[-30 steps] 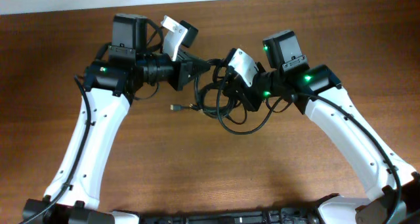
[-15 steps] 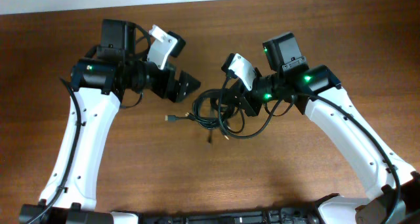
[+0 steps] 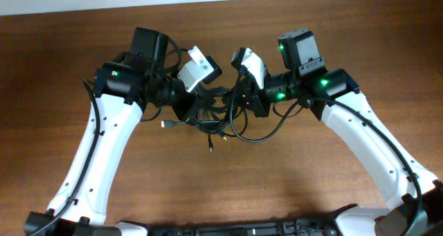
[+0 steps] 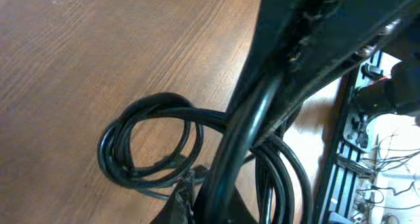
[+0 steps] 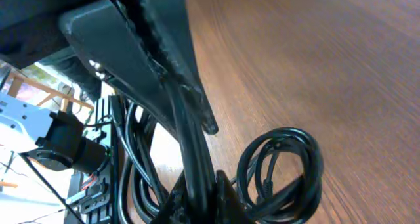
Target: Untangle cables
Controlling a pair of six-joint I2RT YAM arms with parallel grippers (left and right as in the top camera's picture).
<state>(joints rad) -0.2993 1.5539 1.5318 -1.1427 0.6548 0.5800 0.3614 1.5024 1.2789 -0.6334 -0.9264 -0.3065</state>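
The table (image 3: 325, 187) is bare behind and outboard of both grippers, so each has room to draw back; only its far edge is close. The left gripper (image 3: 199, 103) and right gripper (image 3: 242, 101) meet over the cables (image 3: 220, 120), each clenched on strands, though the left's bite is partly hidden. I'd pull apart slowly, watching the small coil (image 4: 151, 142) beneath the fingers and the loose plug (image 3: 166, 124) outboard of the left gripper.

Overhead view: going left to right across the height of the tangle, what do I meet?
In order: left arm's white link → left tool → cables → right tool → right arm's white link.
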